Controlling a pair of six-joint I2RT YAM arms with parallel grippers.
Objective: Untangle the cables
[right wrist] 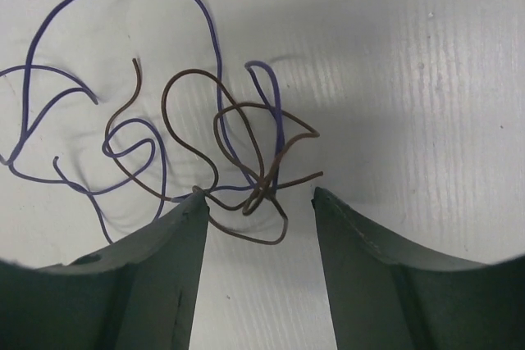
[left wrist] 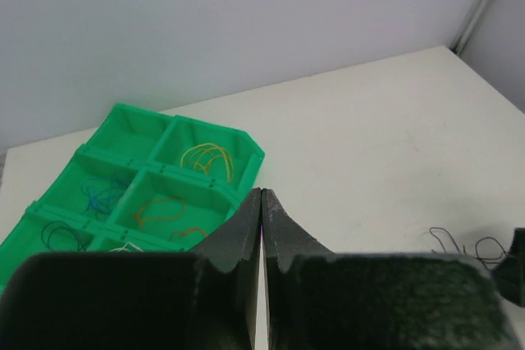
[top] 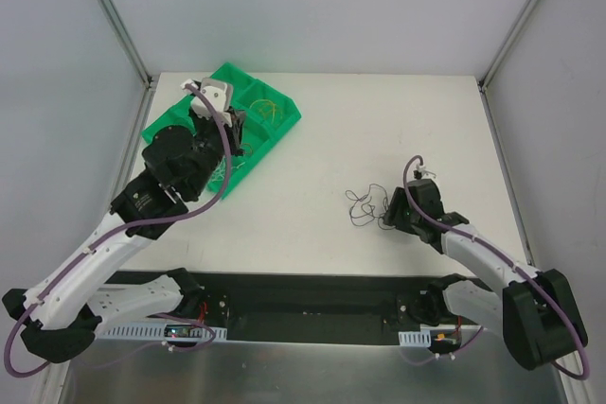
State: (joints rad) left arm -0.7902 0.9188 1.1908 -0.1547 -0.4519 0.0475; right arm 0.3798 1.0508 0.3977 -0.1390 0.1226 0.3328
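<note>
The right fingers point(right wrist: 168, 252) stand apart, with their tips lowered close to the white tabletop point(top: 379, 120). The cables point(right wrist: 205, 137), a loose tangle of thin purple and brown wire strands, lie on the tabletop directly ahead of these fingers. The nearest brown loops reach into the gap between the two tips. One brown strand runs right up to one fingertip (contact cannot be confirmed from the wrist view). The fingers are not clamped on any strand. The purple strands spread further ahead of the fingers and off to one side in wide, open curves.

The left fingers point(left wrist: 238, 239) are pressed together, tip against tip. They hang over a green plastic tray point(top: 230, 75) divided into rectangular compartments, well apart from the tangle. Ahead of the left fingertips, one compartment holds a yellow wire coil point(left wrist: 209, 161). The compartment nearer the tips holds an orange wire loop point(left wrist: 160, 211). Further to the side, blue wire strands point(left wrist: 102, 194) and a dark wire loop point(left wrist: 61, 237) each occupy a separate compartment.
</note>
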